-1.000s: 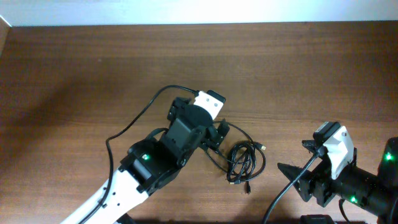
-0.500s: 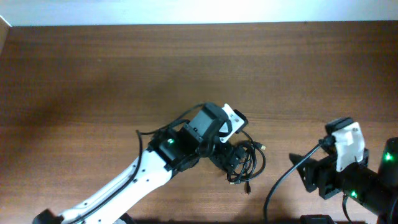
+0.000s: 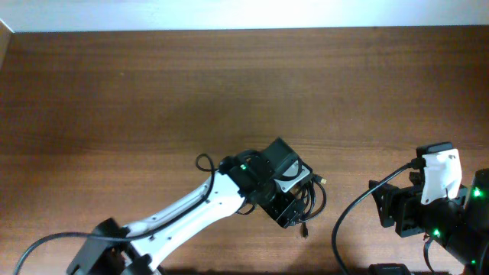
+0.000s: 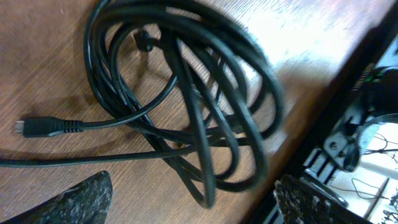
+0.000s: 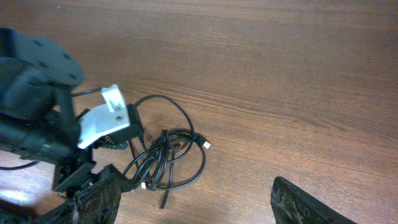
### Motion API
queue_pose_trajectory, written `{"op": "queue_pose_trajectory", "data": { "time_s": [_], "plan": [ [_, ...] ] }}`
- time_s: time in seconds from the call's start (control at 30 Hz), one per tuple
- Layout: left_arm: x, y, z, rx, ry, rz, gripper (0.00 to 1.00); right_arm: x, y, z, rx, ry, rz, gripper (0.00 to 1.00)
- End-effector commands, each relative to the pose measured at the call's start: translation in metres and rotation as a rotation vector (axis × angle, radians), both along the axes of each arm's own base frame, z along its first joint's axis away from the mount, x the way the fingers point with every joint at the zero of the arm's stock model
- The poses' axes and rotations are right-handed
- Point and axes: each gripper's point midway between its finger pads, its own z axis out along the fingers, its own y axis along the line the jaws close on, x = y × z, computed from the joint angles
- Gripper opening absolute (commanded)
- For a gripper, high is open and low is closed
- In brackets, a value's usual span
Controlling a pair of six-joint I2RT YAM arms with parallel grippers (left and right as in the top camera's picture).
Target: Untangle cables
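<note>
The cables are thin black cords bundled in tangled loops on the wooden table, near its front edge. My left gripper hangs directly over the bundle, open, a finger on each side. In the left wrist view the loops fill the frame, with a black plug end at the left; the gripper holds nothing. My right gripper is open and empty, to the right of the bundle. In the right wrist view the cables lie ahead at the left, a gold-tipped plug pointing right.
The left arm stretches from the lower left across the table. Its thicker black cable loops by the wrist. The table's front edge runs close to the right of the bundle in the left wrist view.
My left gripper has moved right and down, from beside the bundle to directly over it. My right gripper has drawn back to the right.
</note>
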Motion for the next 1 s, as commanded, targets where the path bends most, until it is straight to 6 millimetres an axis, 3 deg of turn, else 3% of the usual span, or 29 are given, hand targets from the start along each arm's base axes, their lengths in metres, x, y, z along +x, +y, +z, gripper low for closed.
{"op": "queue_pose_trajectory", "data": {
  "time_s": [0.0, 0.1, 0.2, 0.3, 0.5, 0.6, 0.73, 0.8, 0.87, 0.97],
  "plan": [
    [-0.004, 0.0, -0.023, 0.049, 0.055, -0.01, 0.87, 0.0, -0.003, 0.006, -0.003, -0.018, -0.021, 0.76],
    [-0.006, 0.001, -0.036, 0.079, 0.081, -0.01, 0.84, 0.0, -0.003, 0.006, -0.003, -0.019, -0.021, 0.76],
    [-0.004, -0.001, -0.045, 0.086, 0.087, -0.01, 0.65, 0.0, -0.003, 0.006, -0.003, -0.019, -0.021, 0.76],
    [0.003, -0.009, -0.044, 0.055, 0.06, -0.009, 0.0, 0.0, -0.003, 0.006, -0.003, -0.019, -0.021, 0.76],
    [0.008, -0.03, -0.02, -0.059, 0.041, -0.03, 0.0, -0.001, -0.003, 0.005, -0.003, -0.015, -0.021, 0.76],
    [0.022, -0.037, 0.013, -0.119, -0.045, -0.019, 0.0, -0.001, -0.003, 0.005, -0.003, -0.015, -0.021, 0.75],
    [0.047, -0.038, 0.076, -0.194, -0.244, 0.03, 0.0, -0.001, -0.003, 0.005, 0.008, -0.01, -0.03, 0.75],
    [0.055, -0.042, 0.126, -0.305, -0.36, 0.045, 0.0, -0.001, -0.003, 0.005, 0.026, -0.004, -0.046, 0.75],
    [0.057, -0.045, 0.168, -0.418, -0.454, 0.049, 0.0, -0.001, -0.002, 0.004, 0.03, 0.0, -0.044, 0.76],
    [0.056, -0.044, 0.213, -0.536, -0.549, 0.054, 0.0, -0.002, 0.001, 0.005, 0.042, 0.001, -0.031, 0.83]
  ]
}}
